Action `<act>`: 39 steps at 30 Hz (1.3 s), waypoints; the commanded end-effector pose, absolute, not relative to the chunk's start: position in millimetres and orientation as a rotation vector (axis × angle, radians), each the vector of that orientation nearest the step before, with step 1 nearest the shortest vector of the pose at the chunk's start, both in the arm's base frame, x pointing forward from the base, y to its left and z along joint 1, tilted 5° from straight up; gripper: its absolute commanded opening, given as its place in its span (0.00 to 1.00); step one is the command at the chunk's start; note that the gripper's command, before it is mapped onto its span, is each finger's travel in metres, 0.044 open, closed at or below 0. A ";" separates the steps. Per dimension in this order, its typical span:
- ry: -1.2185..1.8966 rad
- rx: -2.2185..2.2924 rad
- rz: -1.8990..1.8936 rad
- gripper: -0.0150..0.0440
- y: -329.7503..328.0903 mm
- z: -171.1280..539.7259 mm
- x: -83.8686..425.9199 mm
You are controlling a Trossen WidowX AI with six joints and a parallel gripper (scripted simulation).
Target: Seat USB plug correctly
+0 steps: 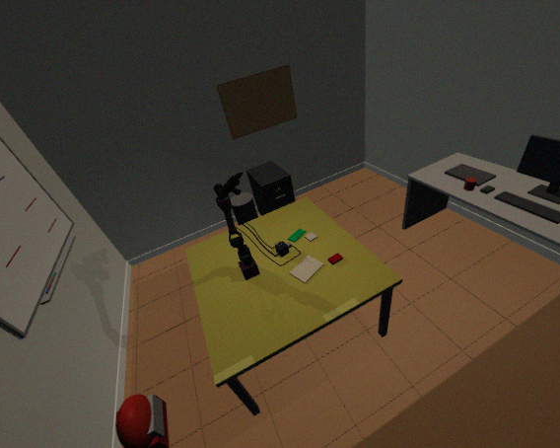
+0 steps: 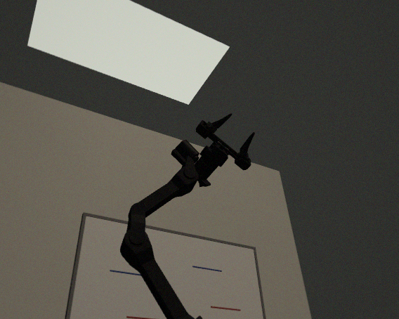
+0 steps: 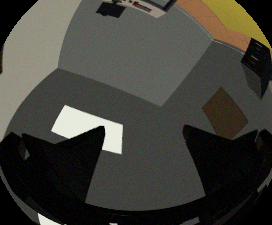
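Top view: the gripper (image 1: 235, 181) was raised high, its 2 fingers (image 2: 248, 142) spread wide on nothing, well apart from the power cube (image 1: 281, 248) on the table (image 1: 258, 316).

Black jointed arm (image 2: 152, 207), pointed fingers (image 2: 222, 121)

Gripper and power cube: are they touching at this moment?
Apart. The top view shows the gripper raised high, pointing upward beyond the table's far edge, while the power cube sits on the table well below it.
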State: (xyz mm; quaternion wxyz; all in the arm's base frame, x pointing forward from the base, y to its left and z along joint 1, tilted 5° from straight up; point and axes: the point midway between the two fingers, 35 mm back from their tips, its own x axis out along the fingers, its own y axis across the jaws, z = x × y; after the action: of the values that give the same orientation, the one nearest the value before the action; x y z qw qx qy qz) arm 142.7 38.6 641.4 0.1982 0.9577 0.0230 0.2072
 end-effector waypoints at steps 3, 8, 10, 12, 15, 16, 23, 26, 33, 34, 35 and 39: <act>0.064 2.520 0.547 1.00 73.4 629.4 155.2; 0.064 2.228 0.428 1.00 125.1 591.2 192.7; 0.065 2.139 0.377 1.00 136.2 575.3 207.9; 0.066 2.029 0.324 1.00 142.5 558.8 225.9; 0.132 1.850 0.201 1.00 159.5 514.3 262.9; 0.156 1.812 0.169 1.00 163.3 501.7 271.7; 0.341 1.573 -0.078 1.00 169.0 404.6 327.5; 0.433 1.485 -0.197 1.00 160.7 358.9 346.4; 0.682 1.326 -0.492 1.00 122.6 250.1 367.3; 0.722 1.309 -0.537 1.00 115.5 234.7 367.0; 0.763 1.293 -0.581 1.00 108.2 219.5 365.9; 0.942 1.246 -0.769 1.00 77.4 160.4 352.7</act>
State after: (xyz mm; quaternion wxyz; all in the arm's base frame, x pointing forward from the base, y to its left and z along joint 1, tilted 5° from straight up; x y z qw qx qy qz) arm 365.4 103.7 211.6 0.6868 0.5753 0.3515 -0.2717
